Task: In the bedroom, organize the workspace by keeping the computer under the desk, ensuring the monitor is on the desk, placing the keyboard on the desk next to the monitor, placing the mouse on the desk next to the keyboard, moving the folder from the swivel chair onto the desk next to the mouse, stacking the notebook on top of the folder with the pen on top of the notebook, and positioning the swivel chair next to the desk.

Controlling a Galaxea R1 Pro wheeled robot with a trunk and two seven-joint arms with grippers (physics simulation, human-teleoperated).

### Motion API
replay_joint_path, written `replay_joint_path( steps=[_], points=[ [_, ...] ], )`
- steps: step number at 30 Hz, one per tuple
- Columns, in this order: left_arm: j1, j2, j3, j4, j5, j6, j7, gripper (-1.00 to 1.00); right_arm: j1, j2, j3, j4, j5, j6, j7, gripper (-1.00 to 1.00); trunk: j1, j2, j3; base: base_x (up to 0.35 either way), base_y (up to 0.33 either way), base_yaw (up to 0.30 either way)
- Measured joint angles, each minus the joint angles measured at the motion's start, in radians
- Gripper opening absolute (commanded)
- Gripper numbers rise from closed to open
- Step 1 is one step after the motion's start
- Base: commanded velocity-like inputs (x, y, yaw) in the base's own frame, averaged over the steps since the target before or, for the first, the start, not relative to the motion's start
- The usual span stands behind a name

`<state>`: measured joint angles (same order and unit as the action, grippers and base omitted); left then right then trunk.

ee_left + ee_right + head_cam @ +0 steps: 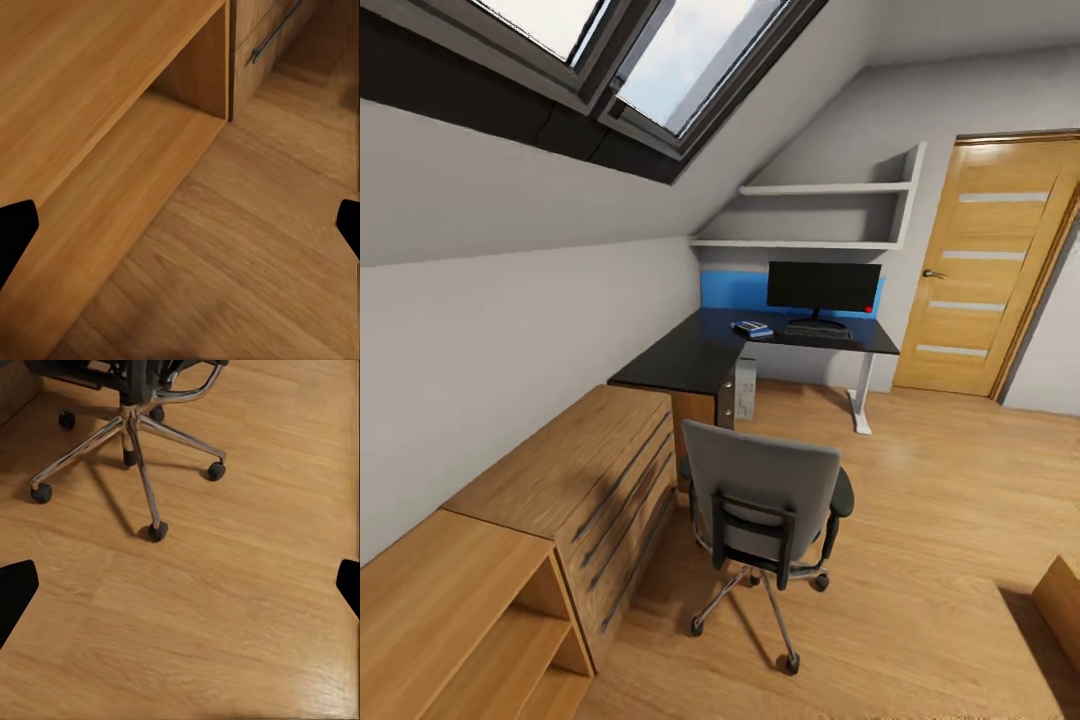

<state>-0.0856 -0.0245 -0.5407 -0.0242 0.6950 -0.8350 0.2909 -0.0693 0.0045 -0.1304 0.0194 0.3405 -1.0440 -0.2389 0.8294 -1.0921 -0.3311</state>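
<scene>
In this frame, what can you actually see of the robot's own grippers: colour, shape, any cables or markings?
Very little. In each wrist view only the fingertips show, as flat black blunt wedge shapes at the two side edges, over wooden floor. The right gripper's fingertips look the same: plain black, angular. No cables, markings or joints can be made out on them.

Head camera looks down from well back across the swivel chair (765,500) toward the table (760,345), while the right wrist camera shares that chair's base close above the floor (225,607).
</scene>
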Motion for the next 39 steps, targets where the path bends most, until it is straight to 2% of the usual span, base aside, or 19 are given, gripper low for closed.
replay_joint_path(
  steps=[8, 19, 25, 29, 39],
  points=[
    [0.000, 0.000, 0.000, 0.000, 0.000, 0.000, 0.000, 1.00, 0.000, 0.000, 0.000, 0.000, 0.000, 0.000, 0.000, 1.00, 0.000, 0.000, 0.004, 0.000, 0.132, -0.270],
    [0.000, 0.000, 0.000, 0.000, 0.000, 0.000, 0.000, 1.00, 0.000, 0.000, 0.000, 0.000, 0.000, 0.000, 0.000, 1.00, 0.000, 0.000, 0.011, 0.000, 0.290, -0.270],
    [0.000, 0.000, 0.000, 0.000, 0.000, 0.000, 0.000, 1.00, 0.000, 0.001, 0.000, 0.000, 0.002, 0.000, 0.000, 1.00, 0.000, 0.000, 0.014, 0.000, 0.078, -0.257],
    [0.000, 0.000, -0.001, 0.000, 0.000, 0.000, 0.000, 1.00, 0.000, 0.004, 0.000, 0.000, 0.002, 0.005, 0.000, 1.00, 0.000, 0.000, 0.015, 0.000, 0.011, -0.098],
    [0.000, 0.000, -0.002, 0.000, 0.000, 0.000, 0.000, 1.00, 0.000, 0.013, 0.003, -0.004, -0.001, 0.093, 0.000, 1.00, 0.000, 0.000, 0.015, -0.084, 0.070, -0.012]
  ],
)
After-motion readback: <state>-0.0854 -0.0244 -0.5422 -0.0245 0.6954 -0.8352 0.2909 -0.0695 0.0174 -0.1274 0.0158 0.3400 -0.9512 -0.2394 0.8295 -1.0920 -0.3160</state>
